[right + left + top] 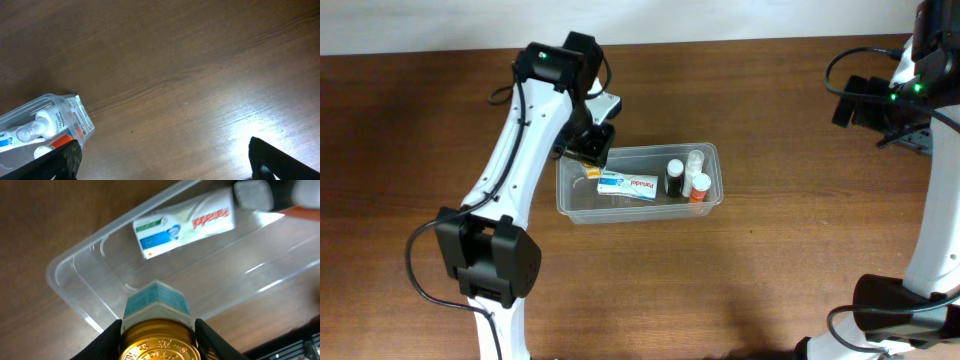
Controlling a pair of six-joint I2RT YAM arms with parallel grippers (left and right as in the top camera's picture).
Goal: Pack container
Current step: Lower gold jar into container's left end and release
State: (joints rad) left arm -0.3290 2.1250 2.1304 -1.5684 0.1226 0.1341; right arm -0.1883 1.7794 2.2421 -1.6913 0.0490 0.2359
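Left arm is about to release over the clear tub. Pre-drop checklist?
1. Grip: left gripper shut on the gold-capped item with the teal-and-white label: ok.
2. Position: the item hangs over the bare end of the clear rectangular plastic tub: ok.
3. Landing spot: the tub floor is bare between the near wall and the white rectangular box: ok.
4. Other contents: the small bottles stand at the far end, away from the drop spot: ok.
5. Other arm: right gripper open over the brown wooden table, away from the tub: ok.
6. Height above the tub floor: cannot tell.
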